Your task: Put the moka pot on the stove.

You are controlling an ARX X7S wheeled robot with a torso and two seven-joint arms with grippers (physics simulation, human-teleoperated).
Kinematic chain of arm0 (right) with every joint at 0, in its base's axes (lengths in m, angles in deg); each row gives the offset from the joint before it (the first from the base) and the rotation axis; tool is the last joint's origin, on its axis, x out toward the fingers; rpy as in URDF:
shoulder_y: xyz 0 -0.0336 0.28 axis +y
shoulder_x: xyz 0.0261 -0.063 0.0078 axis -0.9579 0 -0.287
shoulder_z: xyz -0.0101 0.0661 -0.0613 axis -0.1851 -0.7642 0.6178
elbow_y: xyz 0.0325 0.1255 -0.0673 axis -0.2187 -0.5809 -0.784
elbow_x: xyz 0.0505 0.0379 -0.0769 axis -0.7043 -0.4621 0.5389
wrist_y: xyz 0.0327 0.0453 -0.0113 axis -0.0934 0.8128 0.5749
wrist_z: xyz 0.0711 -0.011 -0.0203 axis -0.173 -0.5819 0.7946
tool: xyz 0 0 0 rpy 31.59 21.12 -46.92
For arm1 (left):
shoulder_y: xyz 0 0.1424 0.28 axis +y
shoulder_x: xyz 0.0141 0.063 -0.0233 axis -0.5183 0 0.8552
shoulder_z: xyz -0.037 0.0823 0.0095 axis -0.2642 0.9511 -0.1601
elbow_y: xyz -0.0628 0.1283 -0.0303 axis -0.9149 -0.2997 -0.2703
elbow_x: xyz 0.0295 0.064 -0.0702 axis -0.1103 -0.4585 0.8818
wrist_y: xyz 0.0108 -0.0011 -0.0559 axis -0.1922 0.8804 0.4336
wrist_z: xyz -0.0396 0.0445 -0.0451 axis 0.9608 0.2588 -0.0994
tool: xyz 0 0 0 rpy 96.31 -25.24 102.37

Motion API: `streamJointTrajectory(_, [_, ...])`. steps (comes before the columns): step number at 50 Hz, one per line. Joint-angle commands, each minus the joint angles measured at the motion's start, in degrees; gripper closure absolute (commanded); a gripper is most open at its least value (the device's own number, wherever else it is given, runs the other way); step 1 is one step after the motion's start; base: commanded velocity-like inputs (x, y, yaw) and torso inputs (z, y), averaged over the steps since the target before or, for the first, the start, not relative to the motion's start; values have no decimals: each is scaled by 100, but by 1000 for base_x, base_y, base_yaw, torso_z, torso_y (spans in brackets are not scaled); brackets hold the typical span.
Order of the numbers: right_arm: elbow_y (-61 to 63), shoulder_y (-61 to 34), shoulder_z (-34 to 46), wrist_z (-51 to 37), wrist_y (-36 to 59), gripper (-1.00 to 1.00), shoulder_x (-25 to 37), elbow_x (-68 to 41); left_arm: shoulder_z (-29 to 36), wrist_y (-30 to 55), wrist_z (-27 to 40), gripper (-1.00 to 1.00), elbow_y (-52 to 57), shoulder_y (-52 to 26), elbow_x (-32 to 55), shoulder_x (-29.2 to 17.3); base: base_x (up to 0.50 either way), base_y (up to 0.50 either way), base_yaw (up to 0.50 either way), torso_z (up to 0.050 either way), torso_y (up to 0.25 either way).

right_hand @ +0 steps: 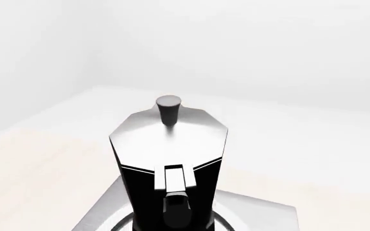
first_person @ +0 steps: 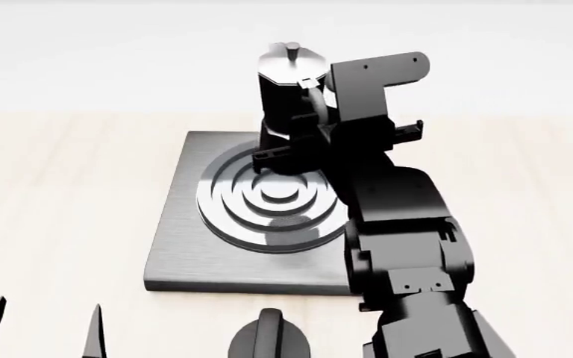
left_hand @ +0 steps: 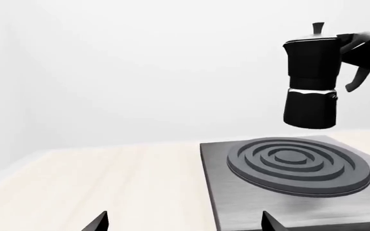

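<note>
The moka pot [left_hand: 310, 82], glossy black with a silver lid and small knob, hangs upright in the air a little above the stove's ring burner [left_hand: 297, 166]. It also shows in the head view [first_person: 286, 82] and the right wrist view [right_hand: 169, 139]. My right gripper [first_person: 313, 104] is shut on the pot's handle, seen from the side in the left wrist view [left_hand: 365, 48]. The stove [first_person: 182, 246] is a flat grey metal plate on the light wooden table. My left gripper [first_person: 42, 332] is open and empty, low at the stove's front left [left_hand: 185, 224].
A short black round knob [first_person: 266, 335] sits just in front of the stove's front edge. My right arm [first_person: 406, 246] reaches over the stove's right side. Light wooden tabletop [first_person: 57, 186] lies to the left of the stove, with a white wall behind.
</note>
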Motion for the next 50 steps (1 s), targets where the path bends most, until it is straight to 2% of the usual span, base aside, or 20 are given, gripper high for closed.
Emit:
streamJointTrajectory(1, [1, 39, -176, -4, 167, 100, -32, -6, -76, 24, -22, -100, 47, -21, 131, 15, 0, 0, 0, 0, 0])
streamJointTrajectory(12, [1, 100, -70, 19, 258, 100, -32, -265, -64, 12, -11, -100, 27, -33, 145, -2, 0, 0, 0, 0, 2])
streamJointTrajectory(31, [1, 171, 744, -18, 222, 100, -32, -1139, -42, -12, 10, -100, 4, -43, 174, -26, 0, 0, 0, 1, 1])
streamJointTrajectory(50, [1, 241, 695, -25, 263, 100, -32, -1106, -14, -4, 28, -100, 2, -87, 203, -48, 0, 0, 0, 0, 1])
